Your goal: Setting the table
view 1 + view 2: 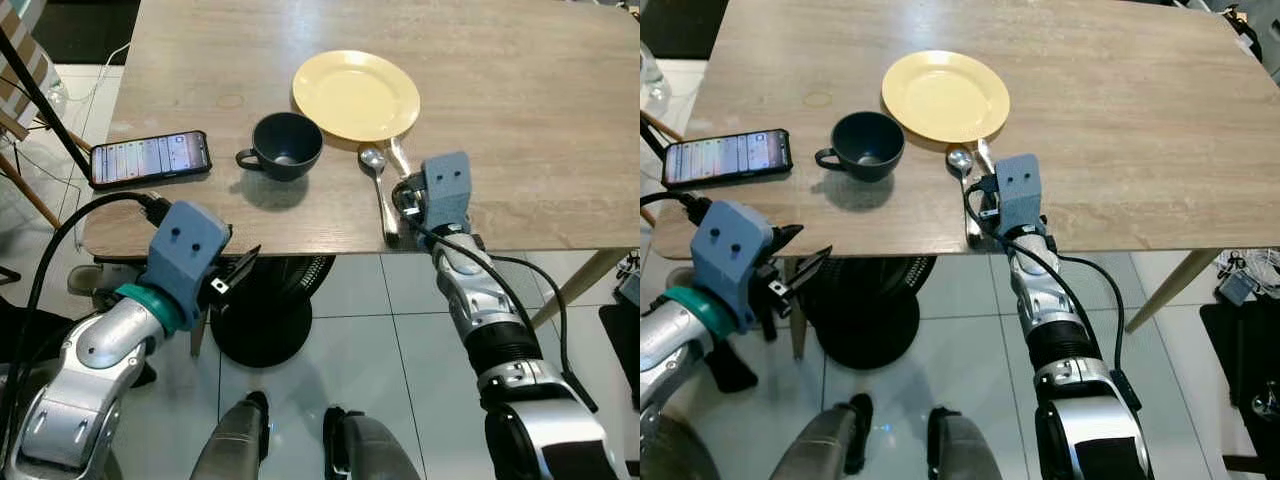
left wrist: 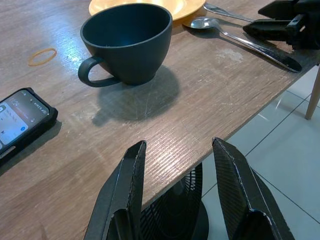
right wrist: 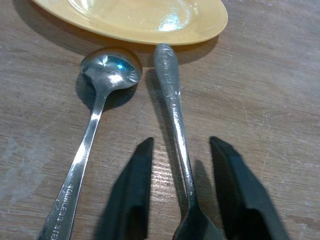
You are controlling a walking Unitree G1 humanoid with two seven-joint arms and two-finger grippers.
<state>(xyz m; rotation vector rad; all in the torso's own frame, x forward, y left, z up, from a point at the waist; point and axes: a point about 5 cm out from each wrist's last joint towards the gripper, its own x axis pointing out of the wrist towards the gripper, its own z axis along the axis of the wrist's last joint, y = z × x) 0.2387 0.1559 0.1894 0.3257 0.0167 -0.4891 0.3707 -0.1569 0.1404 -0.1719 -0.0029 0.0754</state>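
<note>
- A yellow plate [image 1: 356,95] sits on the wooden table [image 1: 520,120], the landmark here.
- A dark cup [image 1: 285,146] stands just left of the plate; a spoon [image 1: 378,185] lies at its near edge.
- The right gripper [image 3: 180,192], fingers spread, straddles a second utensil [image 3: 172,100] beside the spoon.
- The left gripper [image 2: 177,192] hangs open off the table's near edge, by a phone [image 1: 150,157].

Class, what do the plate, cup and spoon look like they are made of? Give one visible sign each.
Plate: glossy yellow, likely glazed ceramic or melamine; bright highlights.
Cup: matte dark, probably ceramic or plastic; dull, soft sheen.
Spoon: polished metal, likely stainless steel; mirror-like bowl, stamped lettering on the handle.
</note>
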